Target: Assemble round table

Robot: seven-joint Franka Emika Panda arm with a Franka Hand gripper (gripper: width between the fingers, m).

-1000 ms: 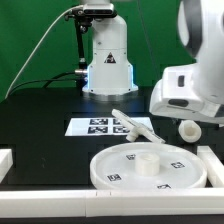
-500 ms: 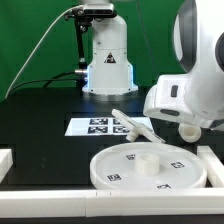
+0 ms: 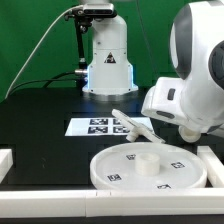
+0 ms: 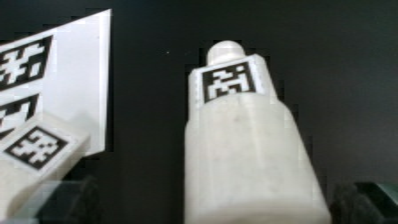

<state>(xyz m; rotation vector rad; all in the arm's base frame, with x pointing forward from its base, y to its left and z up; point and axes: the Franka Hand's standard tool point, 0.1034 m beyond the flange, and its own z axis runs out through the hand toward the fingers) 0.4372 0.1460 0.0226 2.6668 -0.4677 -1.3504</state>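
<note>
The leg (image 4: 240, 150) fills the middle of the wrist view, a thick white cylinder that narrows to a rounded tip. Near that tip it carries a black-white square tag (image 4: 228, 80), a block pattern with no letters or numbers. The gripper (image 4: 214, 200) shows only as two dim fingertips (image 4: 63, 195) at the picture's corners, one on either side of the leg's wide end. They stand apart with the leg between them, but the view is too murky there to tell whether they press on it.

Beside the leg lies the marker board (image 4: 54, 90) with its printed tags. A tagged white corner overlapping it is possibly the base piece (image 3: 133, 122). In the exterior view that flat elongated part lies slantwise across the board's edge, on the exterior view's right.

Nearer the camera the round disc (image 3: 105, 165) lies flat on the black table (image 3: 40, 120). It has several tags on its face and a short raised ring (image 3: 148, 163) at its centre.

The arm (image 3: 195, 90) bulks over the exterior view's right, hiding the gripper and most of the leg from that side. The arm's base (image 3: 108, 50) behind bears a small triangular sign, too small to read. White rails (image 3: 40, 205) border the table's near edge and sides
</note>
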